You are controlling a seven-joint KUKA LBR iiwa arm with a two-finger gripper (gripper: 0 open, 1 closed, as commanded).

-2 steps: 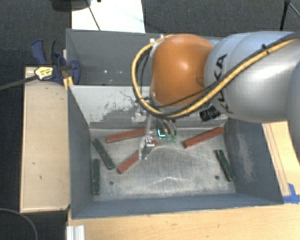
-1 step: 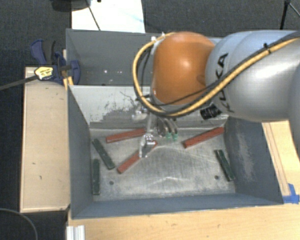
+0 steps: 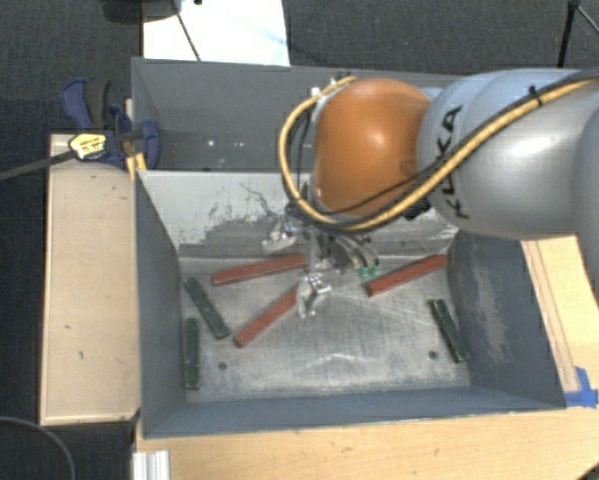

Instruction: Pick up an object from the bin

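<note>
Where the bin (image 3: 159,298) floor lies nearest, dark green bars (image 3: 191,353) rest left and right. Mid-bin, the hand (image 3: 312,298) hangs at the upper end of a slanting red-brown bar (image 3: 264,322), and it cannot be told whether it is spread or pressed together; two more red-brown bars (image 3: 259,270) lie beyond.

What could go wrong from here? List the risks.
1. The jaws are at the upper end of the slanted reddish-brown stick, not its middle; gripped there, it may swing or slip out.
2. A second reddish-brown stick lies close beside that end and could get caught too.
</note>
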